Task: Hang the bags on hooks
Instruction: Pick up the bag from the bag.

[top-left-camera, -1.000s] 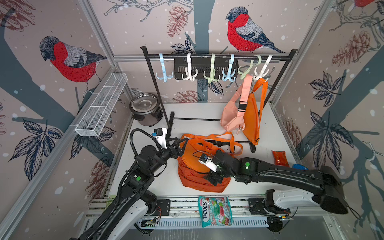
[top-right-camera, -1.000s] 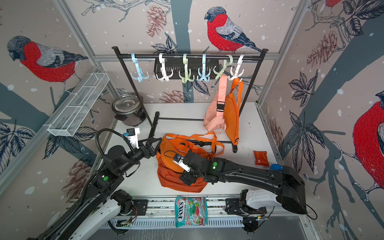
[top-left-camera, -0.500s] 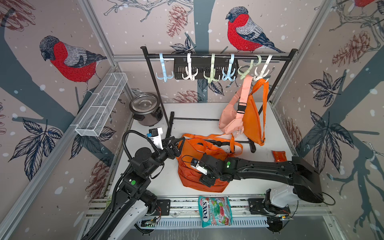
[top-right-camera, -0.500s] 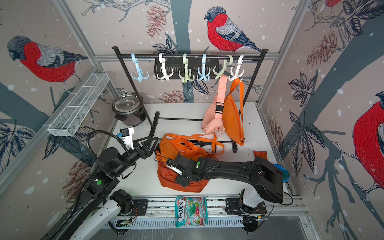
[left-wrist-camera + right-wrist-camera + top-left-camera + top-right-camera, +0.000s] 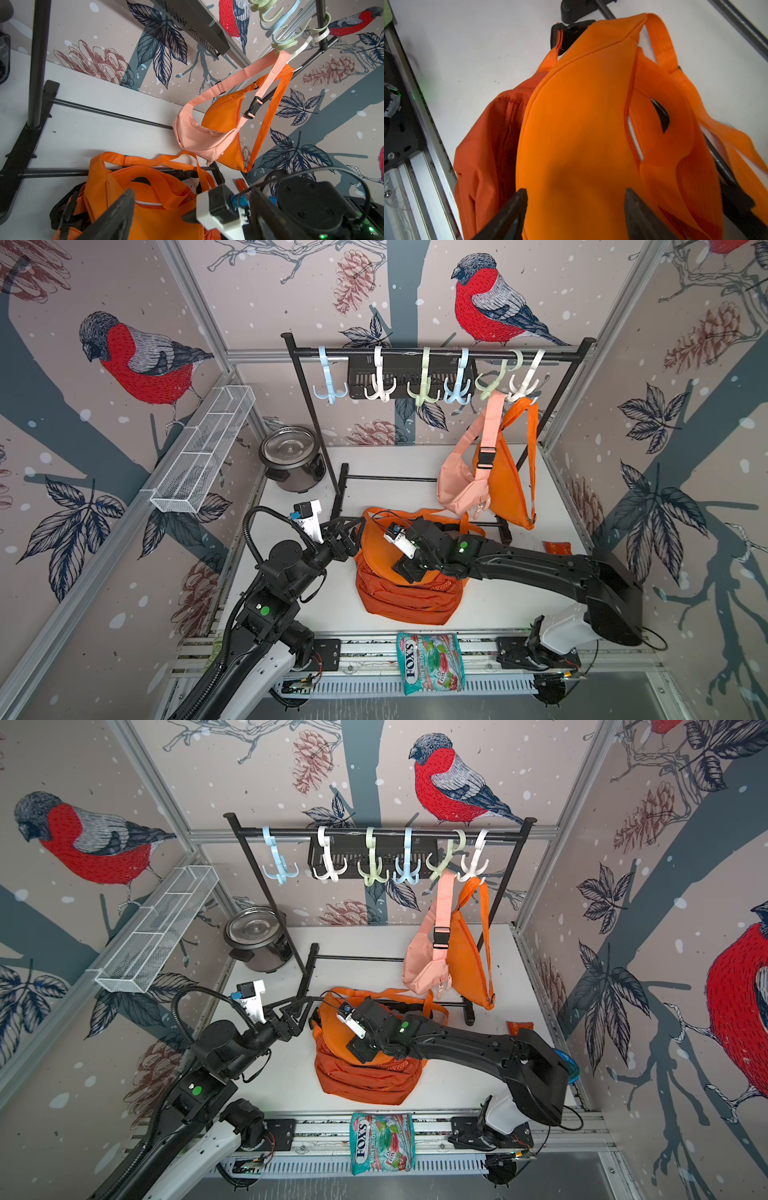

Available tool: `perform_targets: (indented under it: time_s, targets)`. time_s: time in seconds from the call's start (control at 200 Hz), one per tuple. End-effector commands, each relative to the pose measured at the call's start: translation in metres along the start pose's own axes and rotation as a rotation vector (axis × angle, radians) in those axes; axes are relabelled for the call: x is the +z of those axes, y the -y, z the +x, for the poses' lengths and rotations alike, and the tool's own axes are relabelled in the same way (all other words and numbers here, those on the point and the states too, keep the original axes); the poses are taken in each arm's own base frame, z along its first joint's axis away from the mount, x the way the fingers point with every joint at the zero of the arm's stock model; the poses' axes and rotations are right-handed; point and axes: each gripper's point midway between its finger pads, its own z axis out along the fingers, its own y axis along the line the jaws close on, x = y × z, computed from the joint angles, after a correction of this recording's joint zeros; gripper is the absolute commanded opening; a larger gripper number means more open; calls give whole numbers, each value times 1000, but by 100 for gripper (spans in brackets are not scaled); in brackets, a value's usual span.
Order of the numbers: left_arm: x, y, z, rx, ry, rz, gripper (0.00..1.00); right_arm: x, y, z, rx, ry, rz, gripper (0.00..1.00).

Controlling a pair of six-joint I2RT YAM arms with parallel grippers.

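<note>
The orange bag [image 5: 581, 124] slumps on the desk [image 5: 316, 601] before the rack [image 5: 415, 353], atop a darker bag [image 5: 407, 601]; we judge it light, soft, shapeless; its strap [image 5: 145, 161] is the hold, not the body; our right end effector [image 5: 576, 191] is spread astride the fabric; our left end effector [image 5: 352, 527] is spread beside it.

Robot lab test cell: aluminium frame [image 5: 197, 302], bird-print wall panels [image 5: 291, 290], white tabletop [image 5: 415, 464], mounting rail [image 5: 365, 651].
</note>
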Motion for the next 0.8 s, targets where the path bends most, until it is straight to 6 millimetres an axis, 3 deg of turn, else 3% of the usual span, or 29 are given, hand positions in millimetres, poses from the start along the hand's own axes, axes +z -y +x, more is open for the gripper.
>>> perform_targets:
  time_s: [0.0,0.185,0.365,0.48,0.575,0.796]
  targets:
    - [-3,-1,-3,-16,24,-2,85,14,-10,0,-5,-21,1,74]
    - [-5,-2,-3,-9,27,-9,85,34,-20,12,-34,-85,21,74]
    - [-6,-1,-5,-3,30,-7,85,42,-4,16,-17,-101,114,69]
    - [-7,1,-7,0,33,-5,85,41,1,13,-3,-90,140,42]
    - [-10,4,-10,5,42,3,85,33,-2,6,-1,-61,121,26]
    - [-10,18,-14,1,34,62,86,-6,9,-22,47,75,118,10]
